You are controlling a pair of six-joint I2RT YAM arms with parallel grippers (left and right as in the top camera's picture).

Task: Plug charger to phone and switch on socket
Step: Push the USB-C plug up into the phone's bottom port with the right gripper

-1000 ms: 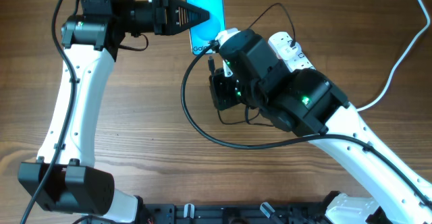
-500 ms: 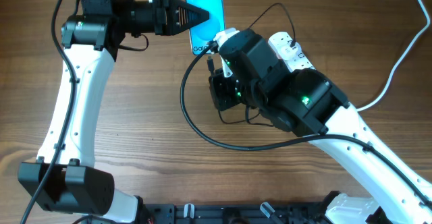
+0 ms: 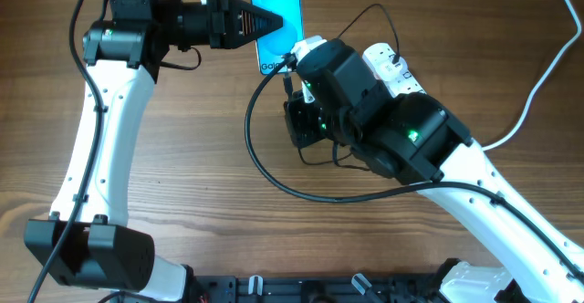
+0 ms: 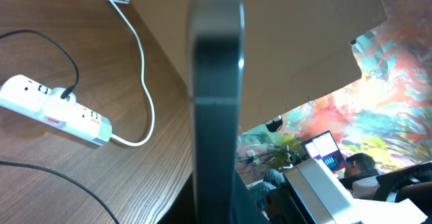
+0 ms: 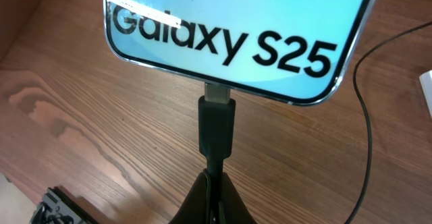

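Right claw [image 5: 211, 183]: closed, its two dark fingers pressed together on the charger [image 5: 216, 126] just behind the plug. The plug body stands upright above the fingertips, and its tip is at the bottom edge of the phone [image 5: 229, 35], not yet in the port. The lit screen reads "Galaxy S25" in black on a pale band. The phone is held clear of the counter [image 3: 201, 157], whose wood grain shows below it in the right wrist view.

Left claw [image 3: 272, 20]: closed on the phone from the side, its black tapered fingers meeting at the phone's long edge near the top of the overhead view. In the left wrist view the phone appears edge-on as a dark vertical bar.

From the plug the charger's thin black cable runs out in a wide loop across the counter below the right arm.

The socket [image 4: 54, 106] lies flat on the counter, beside the right arm and partly hidden by it from overhead. A black lead enters its top. A white cord [image 4: 143, 75] leaves one end and curves away. The switch positions are too small to read.
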